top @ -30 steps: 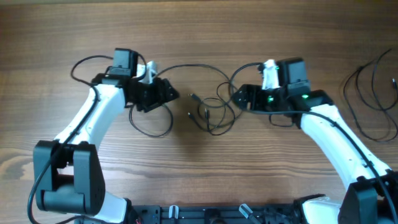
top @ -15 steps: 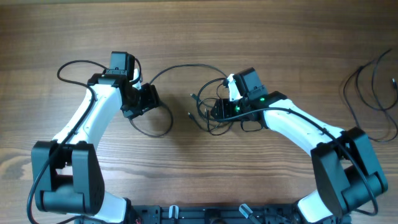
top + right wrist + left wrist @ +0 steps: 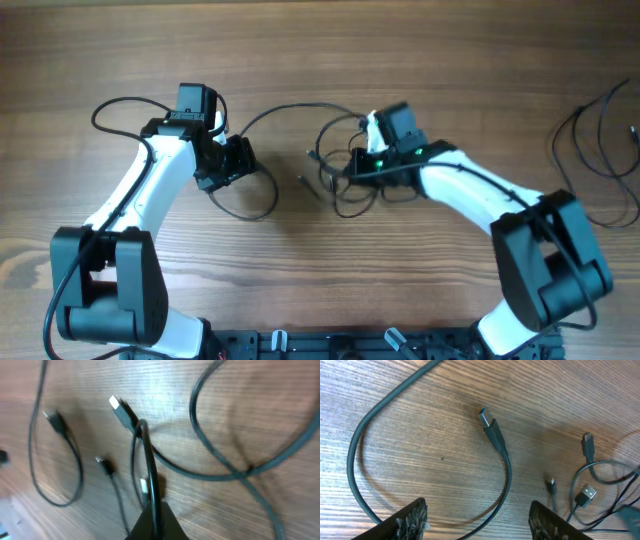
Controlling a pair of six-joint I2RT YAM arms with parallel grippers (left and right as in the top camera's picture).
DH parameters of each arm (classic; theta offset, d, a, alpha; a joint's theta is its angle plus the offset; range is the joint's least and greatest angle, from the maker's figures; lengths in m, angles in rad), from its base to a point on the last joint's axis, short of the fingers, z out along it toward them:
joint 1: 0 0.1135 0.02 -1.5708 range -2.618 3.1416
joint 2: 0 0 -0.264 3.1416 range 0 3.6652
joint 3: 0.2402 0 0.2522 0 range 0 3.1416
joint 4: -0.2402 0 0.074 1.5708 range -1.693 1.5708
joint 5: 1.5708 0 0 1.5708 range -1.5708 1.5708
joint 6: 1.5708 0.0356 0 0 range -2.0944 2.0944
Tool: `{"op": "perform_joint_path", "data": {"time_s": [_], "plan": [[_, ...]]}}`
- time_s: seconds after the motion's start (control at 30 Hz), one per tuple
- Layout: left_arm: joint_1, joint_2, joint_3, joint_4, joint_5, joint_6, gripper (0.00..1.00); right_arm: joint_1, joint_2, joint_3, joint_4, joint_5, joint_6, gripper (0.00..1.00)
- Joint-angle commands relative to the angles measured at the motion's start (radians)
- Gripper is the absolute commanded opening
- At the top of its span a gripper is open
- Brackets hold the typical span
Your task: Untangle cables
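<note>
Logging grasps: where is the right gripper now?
Overhead, the right gripper is near table centre, over the tangled cables and shut on one strand; the left gripper lies to its left.

On the table [image 3: 120,40], the cables [image 3: 345,185] lie bunched between the two arms, just under the right gripper [image 3: 352,168] and beyond the left gripper [image 3: 243,160]. A loop [image 3: 355,460] curves round before the left jaws and passes between them, and its plug [image 3: 487,422] lies straight ahead. Smaller plugs [image 3: 588,445] lie off to one side. One strand [image 3: 150,460] runs from between the right jaws forward, with other loops on either side. More wires [image 3: 590,150] lie well apart, at the table's right edge.
</note>
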Motion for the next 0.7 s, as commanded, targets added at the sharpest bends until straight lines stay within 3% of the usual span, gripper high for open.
{"op": "perform_joint_path", "data": {"time_s": [0.0, 0.23, 0.47, 0.67], "plan": [[-0.001, -0.017, -0.001, -0.002, -0.006, -0.013, 0.67, -0.093, -0.117, 0.197, -0.098, -0.042, -0.085, 0.04], [-0.001, -0.017, -0.001, -0.002, -0.006, -0.013, 0.67, -0.194, -0.214, 0.545, -0.305, 0.02, -0.183, 0.04], [-0.001, -0.017, -0.001, -0.008, -0.006, -0.013, 0.67, -0.396, -0.285, 0.599, -0.378, 0.162, -0.172, 0.04], [-0.001, -0.017, -0.001, -0.009, -0.006, -0.013, 0.67, -0.714, -0.322, 0.599, -0.424, 0.16, -0.128, 0.04]]}}
